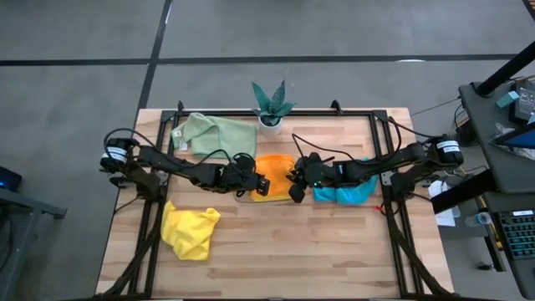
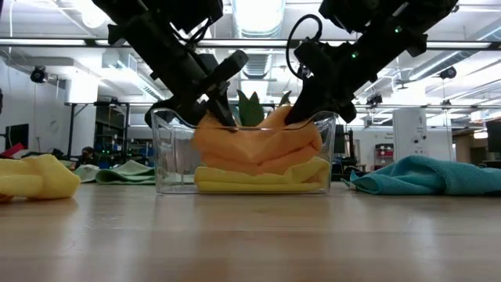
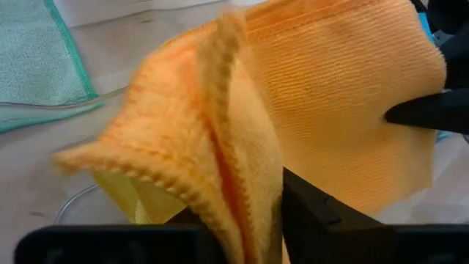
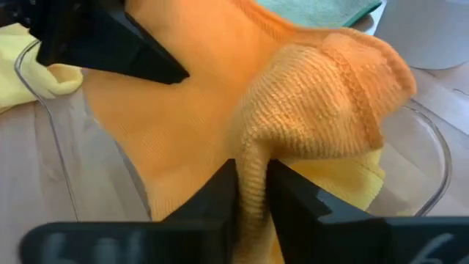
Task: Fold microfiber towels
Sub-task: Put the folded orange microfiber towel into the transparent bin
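Note:
A folded orange towel lies in the clear plastic tray, on top of a folded yellow towel. My left gripper is at its left end and my right gripper at its right end, each shut on a bunch of the orange cloth just above the tray's rim. A crumpled yellow towel lies near the front left of the table. A pale green towel lies spread at the back left. A teal-blue towel lies under the right arm. My left gripper pinches a bunched fold at the orange towel's left end between its two fingers, slanting down from the table's left. The end stands raised above the tray; the rest sags onto the yellow towel. My right gripper pinches a bunched fold at the orange towel's right end between its two fingers, slanting down from the table's right. That end is humped up over the fingers, and the cloth beyond it rests in the tray.
A small potted plant stands at the table's far edge, just behind the tray. The tray's clear walls rise close around both grippers. Bare wood shows along the near edge.

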`<action>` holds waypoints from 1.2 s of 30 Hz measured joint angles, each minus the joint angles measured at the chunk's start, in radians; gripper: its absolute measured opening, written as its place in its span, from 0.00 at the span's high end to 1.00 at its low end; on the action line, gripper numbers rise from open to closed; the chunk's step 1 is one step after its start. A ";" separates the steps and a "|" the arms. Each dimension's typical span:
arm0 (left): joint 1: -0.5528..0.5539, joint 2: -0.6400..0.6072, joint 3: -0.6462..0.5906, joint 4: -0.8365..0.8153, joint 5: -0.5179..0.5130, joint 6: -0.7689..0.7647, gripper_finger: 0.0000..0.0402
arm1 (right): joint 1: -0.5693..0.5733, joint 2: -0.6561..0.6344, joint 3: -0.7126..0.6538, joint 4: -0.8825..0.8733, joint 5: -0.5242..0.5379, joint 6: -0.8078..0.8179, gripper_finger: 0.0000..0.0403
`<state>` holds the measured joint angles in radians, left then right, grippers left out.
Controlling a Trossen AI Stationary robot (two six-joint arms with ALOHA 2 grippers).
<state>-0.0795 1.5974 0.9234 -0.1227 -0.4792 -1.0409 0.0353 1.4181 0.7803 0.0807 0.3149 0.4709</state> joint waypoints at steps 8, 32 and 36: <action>0.000 -0.014 0.000 -0.020 0.003 0.000 0.74 | -0.025 -0.019 0.000 -0.049 0.000 -0.004 0.63; 0.000 -0.114 0.064 -0.202 0.091 0.070 0.73 | -0.047 -0.223 0.000 -0.184 -0.009 -0.092 0.82; 0.000 -0.126 0.120 -0.384 0.099 0.077 0.73 | -0.047 -0.219 0.000 -0.174 -0.009 -0.131 0.94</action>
<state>-0.0799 1.4711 1.0430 -0.5065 -0.3801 -0.9638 -0.0113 1.1990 0.7799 -0.0931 0.3058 0.3395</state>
